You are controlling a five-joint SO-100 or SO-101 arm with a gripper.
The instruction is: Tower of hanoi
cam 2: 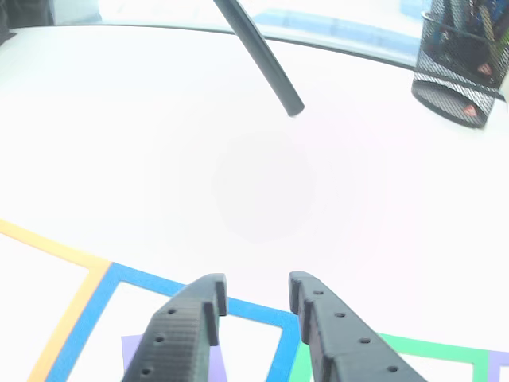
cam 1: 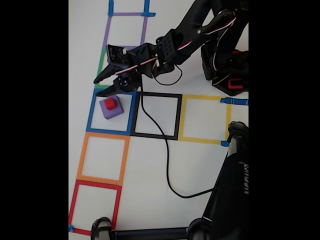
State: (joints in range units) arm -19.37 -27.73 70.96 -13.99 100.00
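Here, the fixed view shows two cubes: one purple cube and one red cube, the red one sitting on top of the purple one. Both lie inside the blue tape square, nearer its top edge than its bottom one. The purple cube is turned a little against the square's sides, so its corners point roughly toward the tape lines; being a cube, it has no clear long axis.

Counted in that view, there are seven tape squares: purple, green, blue, black, yellow, orange and red, the green one mostly covered by the arm. The black, yellow, orange and red squares hold nothing inside, and bare white table lies below the black one, crossed by one black cable.

The gripper hangs just above the blue square's top edge, apart from the cubes, its tips pointing down and left. In the other view the gripper has its two jaws parted by a narrow gap with nothing between them, and a corner of the purple cube peeks out beneath the left jaw. One mesh pen holder stands at the far right edge
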